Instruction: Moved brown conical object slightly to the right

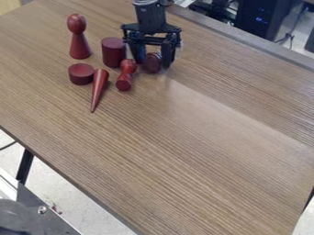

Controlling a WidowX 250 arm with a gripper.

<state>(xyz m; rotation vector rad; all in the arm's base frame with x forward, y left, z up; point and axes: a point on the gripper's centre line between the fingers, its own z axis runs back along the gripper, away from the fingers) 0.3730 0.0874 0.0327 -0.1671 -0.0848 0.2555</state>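
Note:
The black gripper (153, 54) hangs low over the far part of the table, at the top centre of the camera view. A dark red rounded piece (153, 63) is at its lower end, partly covered by it; whether it is held I cannot tell. To the left and nearer the camera, a slim reddish-brown cone (99, 87) lies on its side, its tip pointing toward the near edge. The gripper is apart from this cone.
Beside the cone's wide end is a short round disc (81, 74). A taller cylinder (114, 52), a dumbbell-shaped piece (124, 81) and an upright ball-topped piece (79, 43) stand around it. The wooden table (196, 151) extends toward the right and front.

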